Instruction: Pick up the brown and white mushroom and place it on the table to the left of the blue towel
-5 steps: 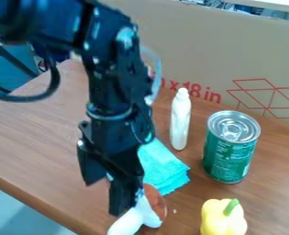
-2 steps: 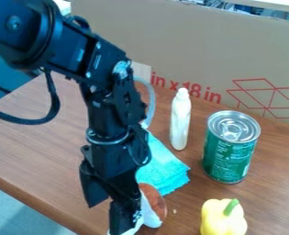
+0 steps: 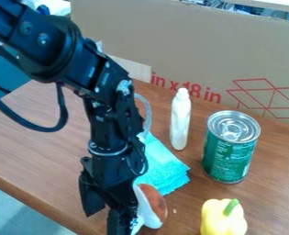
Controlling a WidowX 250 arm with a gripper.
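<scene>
Brown wood tabletop (image 3: 36, 133), tan cardboard (image 3: 189, 41) with red markings behind it. Black arm (image 3: 79, 64) slants in from upper left, pincer (image 3: 107, 222) hanging at the bottom edge of the view, open, its two fingers apart. Green can (image 3: 227, 158), silver top, upright at right. Folded turquoise cloth (image 3: 165, 170) left of it, partly behind the arm. White bottle (image 3: 180, 121) upright between cardboard and cloth. Yellow pepper (image 3: 223, 220), green stem, in front of can. White-and-brown object (image 3: 154, 200) just beside the pincer, near cloth's front edge.
</scene>
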